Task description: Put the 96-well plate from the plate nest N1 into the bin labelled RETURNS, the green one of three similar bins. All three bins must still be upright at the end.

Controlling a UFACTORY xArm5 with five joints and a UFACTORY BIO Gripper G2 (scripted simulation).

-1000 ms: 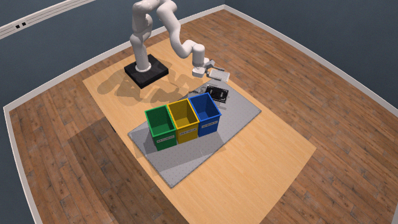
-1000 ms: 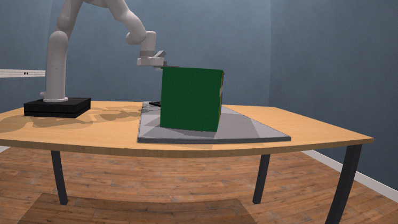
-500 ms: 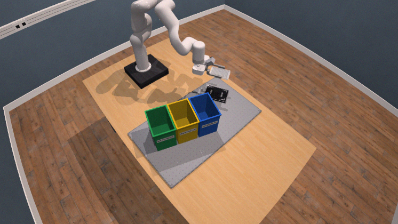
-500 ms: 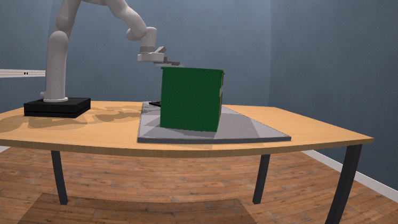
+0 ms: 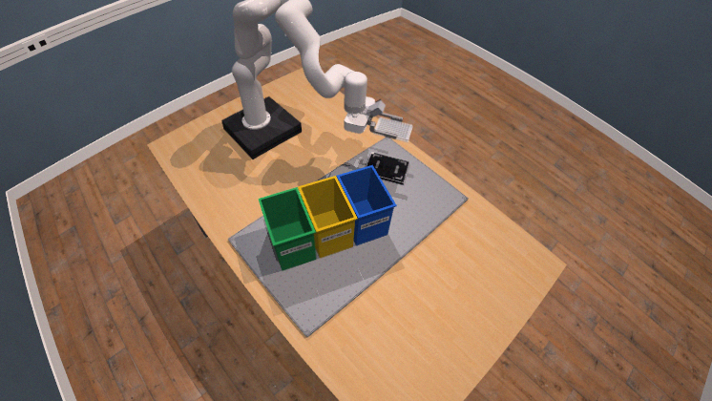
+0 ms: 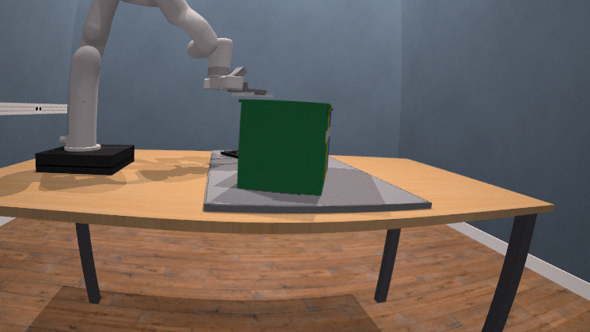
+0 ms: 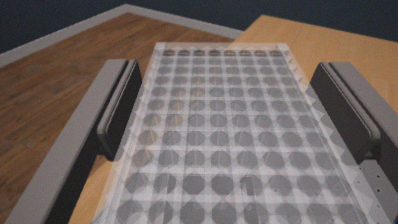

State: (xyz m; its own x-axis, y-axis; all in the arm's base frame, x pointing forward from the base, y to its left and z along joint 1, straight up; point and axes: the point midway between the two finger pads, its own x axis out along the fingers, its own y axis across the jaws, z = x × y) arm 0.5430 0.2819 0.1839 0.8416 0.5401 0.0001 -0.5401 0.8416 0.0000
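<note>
Translucent rectangular 96-well plate [image 5: 394, 128] [image 6: 252, 96] [image 7: 220, 120] (round wells in rows) clamped between the closed-in, grey jaws.

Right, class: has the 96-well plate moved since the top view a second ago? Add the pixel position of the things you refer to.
Yes: the 96-well plate [image 5: 393, 129] [image 6: 251, 96] [image 7: 220, 120] has shifted slightly away from the plate nest [image 5: 387, 167] [image 6: 229, 153] in the top view.
</note>
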